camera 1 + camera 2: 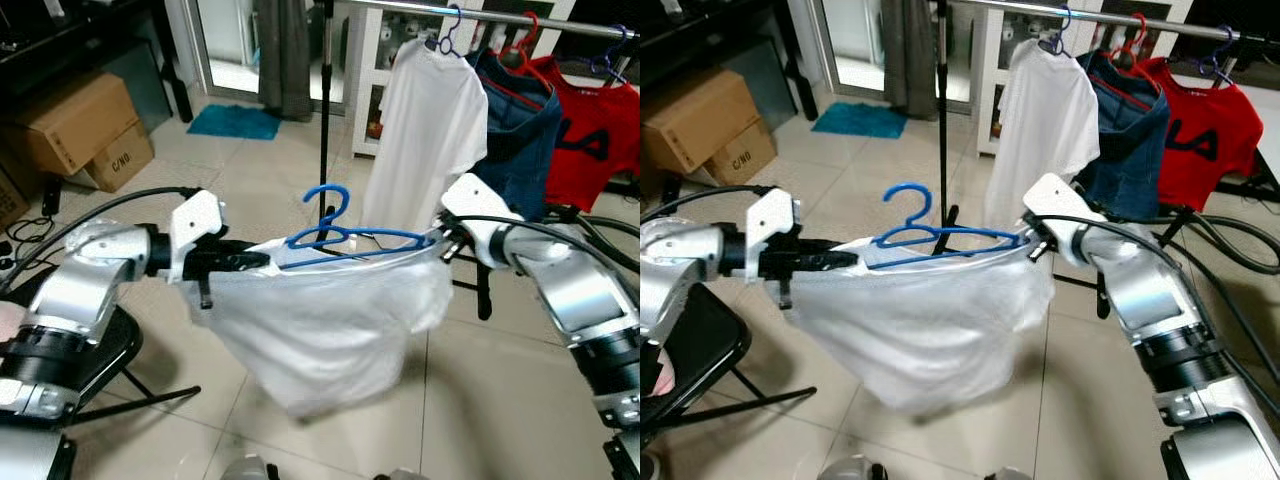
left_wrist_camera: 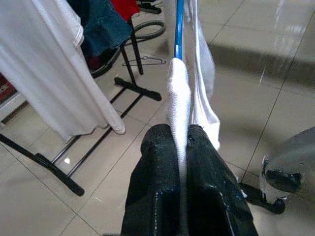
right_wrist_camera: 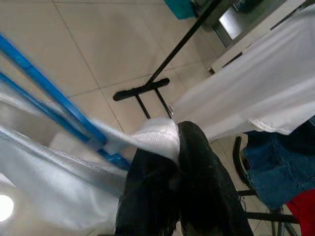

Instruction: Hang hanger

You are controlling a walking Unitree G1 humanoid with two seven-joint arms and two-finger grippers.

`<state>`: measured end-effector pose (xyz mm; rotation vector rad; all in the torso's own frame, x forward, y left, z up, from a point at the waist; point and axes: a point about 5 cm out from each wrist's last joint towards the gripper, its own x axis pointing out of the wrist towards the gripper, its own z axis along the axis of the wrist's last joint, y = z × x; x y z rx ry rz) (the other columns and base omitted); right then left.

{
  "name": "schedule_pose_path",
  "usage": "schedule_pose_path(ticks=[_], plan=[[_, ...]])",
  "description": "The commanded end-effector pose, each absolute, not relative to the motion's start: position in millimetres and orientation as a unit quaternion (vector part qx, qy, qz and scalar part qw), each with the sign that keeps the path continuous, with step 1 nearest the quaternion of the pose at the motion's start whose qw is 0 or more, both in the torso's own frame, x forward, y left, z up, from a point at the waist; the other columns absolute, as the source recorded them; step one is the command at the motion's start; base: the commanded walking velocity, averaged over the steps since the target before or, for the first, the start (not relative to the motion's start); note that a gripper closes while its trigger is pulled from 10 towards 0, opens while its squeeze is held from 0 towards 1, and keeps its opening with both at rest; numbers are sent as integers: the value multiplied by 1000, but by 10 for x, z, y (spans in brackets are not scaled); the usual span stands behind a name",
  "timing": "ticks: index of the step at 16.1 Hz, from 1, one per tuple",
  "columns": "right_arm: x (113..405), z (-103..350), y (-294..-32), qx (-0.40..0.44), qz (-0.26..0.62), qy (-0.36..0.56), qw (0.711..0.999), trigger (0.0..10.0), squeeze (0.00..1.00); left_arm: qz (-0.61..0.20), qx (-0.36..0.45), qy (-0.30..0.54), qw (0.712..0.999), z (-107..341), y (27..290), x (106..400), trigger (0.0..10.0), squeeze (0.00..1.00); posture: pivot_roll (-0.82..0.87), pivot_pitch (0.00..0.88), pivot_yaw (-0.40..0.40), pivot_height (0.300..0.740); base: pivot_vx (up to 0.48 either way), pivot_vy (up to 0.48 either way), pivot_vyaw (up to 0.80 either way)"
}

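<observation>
Fabric this thin will sag and swing freely: the white garment [image 1: 330,330] draped on the blue hanger [image 1: 345,238] looks light and limp, while the hanger itself appears to be stiff plastic with a hook [image 1: 332,200] standing up at its middle. Both are held in the air in front of the robot, between its arms and short of the clothes rail [image 1: 470,10]. The left gripper [image 1: 255,260] is clamped on one shoulder of the garment, its fingers [image 2: 162,167] pinching a white fold with the blue bar running on beyond them. The right gripper [image 1: 440,242] is pinched on the opposite shoulder in the same way, cloth bunched between its fingers [image 3: 197,167]. Holding at the two shoulder ends seems sound, since it keeps the hanger level and the hook free; the cloth could slip over smooth plastic, so the hanger may slide inside the garment.

By count: one blue hanger in hand with one white garment on it; three garments already on the rail, namely a white T-shirt [image 1: 425,130], a dark blue piece [image 1: 520,140] and a red shirt [image 1: 595,140]; two cardboard boxes [image 1: 85,130] on the floor to the left.
</observation>
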<state>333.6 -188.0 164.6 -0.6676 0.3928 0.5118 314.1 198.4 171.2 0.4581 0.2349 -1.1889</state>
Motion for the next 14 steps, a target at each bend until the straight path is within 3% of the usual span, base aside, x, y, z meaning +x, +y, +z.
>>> schedule_pose_path(ticks=[1,8,12,14], plan=[[3311,1683,-1829,-322,258,183,892,0,0,-555,221,102,795,1757,1954,3175,0,0,20,0,21,740,0,0,0],[3289,1764,-1831,-322,253,177,895,0,0,-563,237,153,777,1621,1982,3153,0,0,13,0,30,740,0,0,0],[3277,1784,-1767,-323,261,175,893,0,0,-485,264,121,825,1643,1978,3332,0,0,14,0,26,740,0,0,0],[3265,1752,-1713,-317,264,177,893,0,0,-469,222,65,853,1713,1806,3405,0,0,15,0,25,740,0,0,0]])
